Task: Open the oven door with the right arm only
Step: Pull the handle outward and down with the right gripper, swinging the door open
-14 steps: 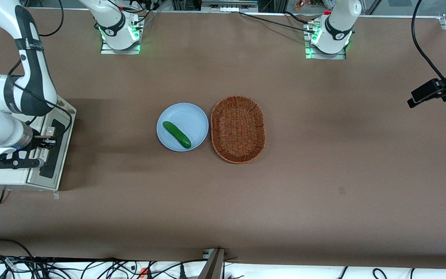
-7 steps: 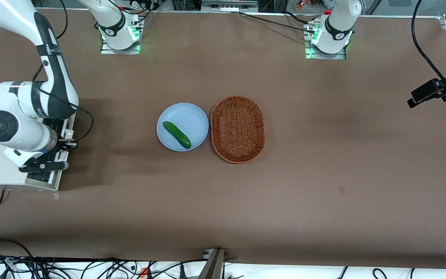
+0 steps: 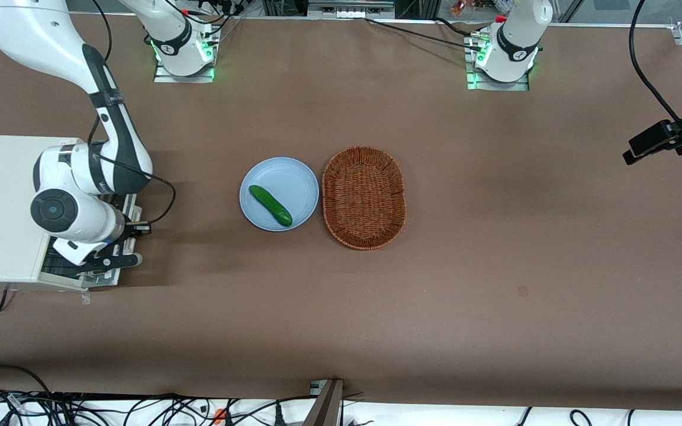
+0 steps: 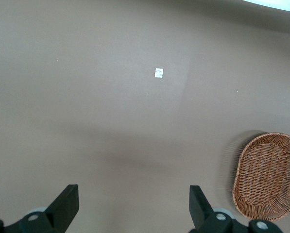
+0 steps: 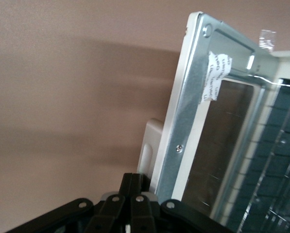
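Observation:
The cream-white toaster oven point(image 3: 3, 201) stands at the working arm's end of the table. Its oven door point(image 3: 103, 278) hangs partly open, tilted outward from the box. The right arm point(image 3: 74, 201) reaches over the door, and its black gripper point(image 3: 118, 258) sits at the door's outer edge. In the right wrist view the door's bare-metal inner face point(image 5: 193, 111) and glass show, with a cream handle mount point(image 5: 151, 145) on its outer side. The gripper point(image 5: 136, 187) has its fingers pressed together beside that mount. The silver bar handle is hidden.
A light blue plate point(image 3: 293, 177) with a green cucumber point(image 3: 270, 205) lies mid-table. A wicker basket point(image 3: 364, 197) lies beside it, also seen in the left wrist view point(image 4: 267, 174). A black camera mount point(image 3: 660, 139) stands at the parked arm's end.
The right arm has swung away from the oven box toward the table's middle. The door has tilted farther open with it, and more of the oven's top now shows.

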Motion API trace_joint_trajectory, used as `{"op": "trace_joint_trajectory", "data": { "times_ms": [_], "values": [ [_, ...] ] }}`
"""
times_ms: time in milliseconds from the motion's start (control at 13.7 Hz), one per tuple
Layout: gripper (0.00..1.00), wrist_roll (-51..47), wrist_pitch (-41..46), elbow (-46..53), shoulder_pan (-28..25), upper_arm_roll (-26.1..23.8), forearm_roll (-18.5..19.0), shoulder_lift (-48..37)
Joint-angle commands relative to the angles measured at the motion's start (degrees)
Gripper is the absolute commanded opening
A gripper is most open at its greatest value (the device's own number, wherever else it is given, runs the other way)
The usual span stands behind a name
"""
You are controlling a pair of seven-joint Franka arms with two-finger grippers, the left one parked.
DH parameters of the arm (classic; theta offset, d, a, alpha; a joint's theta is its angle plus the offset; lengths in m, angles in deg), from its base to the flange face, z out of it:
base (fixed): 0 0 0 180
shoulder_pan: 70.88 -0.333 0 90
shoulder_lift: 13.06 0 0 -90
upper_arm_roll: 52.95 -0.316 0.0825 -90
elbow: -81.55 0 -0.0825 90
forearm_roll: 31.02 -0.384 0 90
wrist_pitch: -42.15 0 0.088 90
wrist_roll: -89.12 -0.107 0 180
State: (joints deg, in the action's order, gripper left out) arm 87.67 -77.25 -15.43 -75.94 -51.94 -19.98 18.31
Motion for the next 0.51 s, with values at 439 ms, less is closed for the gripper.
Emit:
{"op": "trace_joint_trajectory", "data": {
  "times_ms": [439],
  "values": [
    [0.00, 0.39, -5.67, 2.15, -0.82, 1.63, 1.71, 8.01]
  ]
}}
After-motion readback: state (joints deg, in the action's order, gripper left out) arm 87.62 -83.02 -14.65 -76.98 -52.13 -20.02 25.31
